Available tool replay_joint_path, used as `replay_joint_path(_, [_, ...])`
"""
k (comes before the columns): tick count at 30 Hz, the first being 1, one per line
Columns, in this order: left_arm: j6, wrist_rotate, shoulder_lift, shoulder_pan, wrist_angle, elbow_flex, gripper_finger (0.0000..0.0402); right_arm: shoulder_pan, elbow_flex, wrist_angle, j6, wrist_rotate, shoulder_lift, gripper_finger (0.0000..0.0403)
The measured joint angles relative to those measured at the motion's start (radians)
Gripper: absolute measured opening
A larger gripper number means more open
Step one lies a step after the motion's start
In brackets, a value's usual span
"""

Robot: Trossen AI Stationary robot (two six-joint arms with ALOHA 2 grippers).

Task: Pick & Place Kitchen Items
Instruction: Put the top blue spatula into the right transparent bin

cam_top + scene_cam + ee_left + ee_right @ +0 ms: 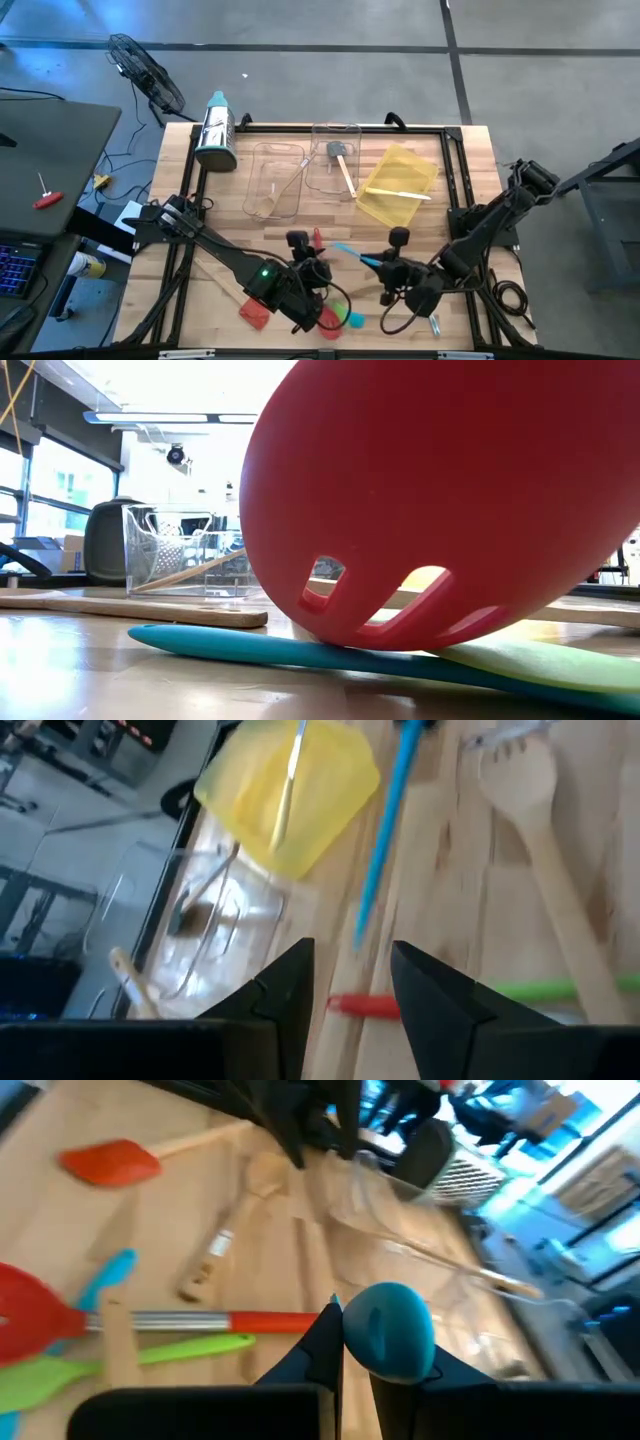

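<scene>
Two grippers work the near edge. Our right gripper (357,1342) is clamped on a blue knife (388,1330), lifted for carrying to the far trays. Our left gripper (350,982), fingers apart, hovers over a red-handled utensil (362,1006), likely lining up its grasp.

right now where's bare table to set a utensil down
Bare wood lies between the clear plastic tray and the left arm, and right of the yellow plastic tray. The front centre is crowded: red slotted spoon, teal spatula, both end effectors.
</scene>
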Motion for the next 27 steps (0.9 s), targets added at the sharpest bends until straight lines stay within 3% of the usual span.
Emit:
replay_joint_path(8, [-0.127,0.043,0.000,-0.001,-0.210,0.000,0.0132,-0.073,0.000,-0.007,-0.140,0.147,-0.118,0.0019])
replay_joint_path(12, [-0.140,0.007,0.008,0.000,-0.282,-0.026,0.0132,-0.184,0.000,-0.009,-0.189,0.132,-0.186,0.0019])
replay_joint_path(16, [-0.145,-0.022,0.009,0.010,-0.304,-0.097,0.0132,-0.322,0.000,-0.013,-0.227,0.066,-0.227,0.0019])
replay_joint_path(20, [-0.213,-0.023,0.010,0.024,-0.352,-0.158,0.0132,-0.465,0.000,0.001,-0.252,-0.088,-0.227,0.0019])
replay_joint_path(27, [-0.337,0.093,0.010,0.024,-0.374,-0.269,0.0132,-0.649,0.000,0.148,-0.384,-0.245,-0.142,0.0019])
